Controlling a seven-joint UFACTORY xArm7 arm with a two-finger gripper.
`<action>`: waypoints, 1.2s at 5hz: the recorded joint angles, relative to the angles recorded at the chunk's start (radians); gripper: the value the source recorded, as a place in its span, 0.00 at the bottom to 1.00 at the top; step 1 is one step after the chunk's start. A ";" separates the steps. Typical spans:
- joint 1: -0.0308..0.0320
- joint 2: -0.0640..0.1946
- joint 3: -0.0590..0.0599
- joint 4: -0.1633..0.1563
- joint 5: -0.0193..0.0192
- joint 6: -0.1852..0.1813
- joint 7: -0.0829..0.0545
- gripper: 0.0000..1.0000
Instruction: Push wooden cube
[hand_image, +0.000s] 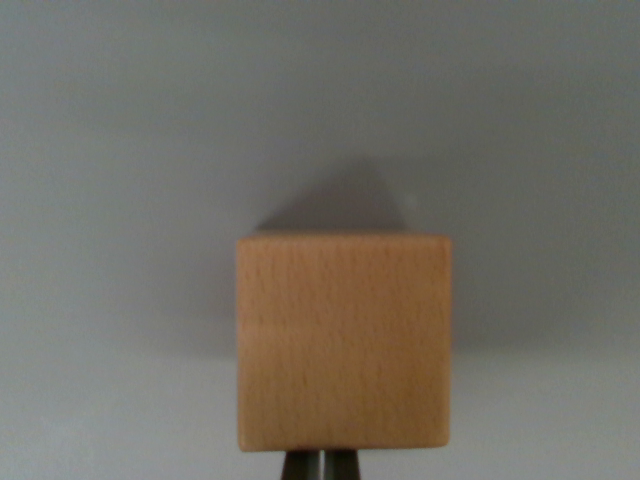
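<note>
Nearest the camera, only a dark metal tip of the tool (320, 466) shows at the bottom edge, so I cannot tell how open it is. Just beyond it the wooden cube (343, 340) stands centred on the plain grey surface (120, 150). For a clean push, I think the tip should meet the middle of the near face and go straight forward, so the cube does not turn.

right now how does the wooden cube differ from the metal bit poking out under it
The wooden cube is light tan with visible grain; the metal part is dark grey and smooth. The cube fills much of the wrist view's centre, while only a small sliver of the metal part shows at the bottom edge. The cube casts a shadow on the grey surface behind it; the metal part shows none. Both sit near the view's centre line.
</note>
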 joint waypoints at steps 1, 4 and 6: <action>0.0000 0.000 0.000 0.000 0.0000 0.000 0.000 1.00; -0.0011 0.065 -0.004 0.092 -0.0024 0.026 -0.006 1.00; -0.0016 0.094 -0.006 0.132 -0.0035 0.038 -0.008 1.00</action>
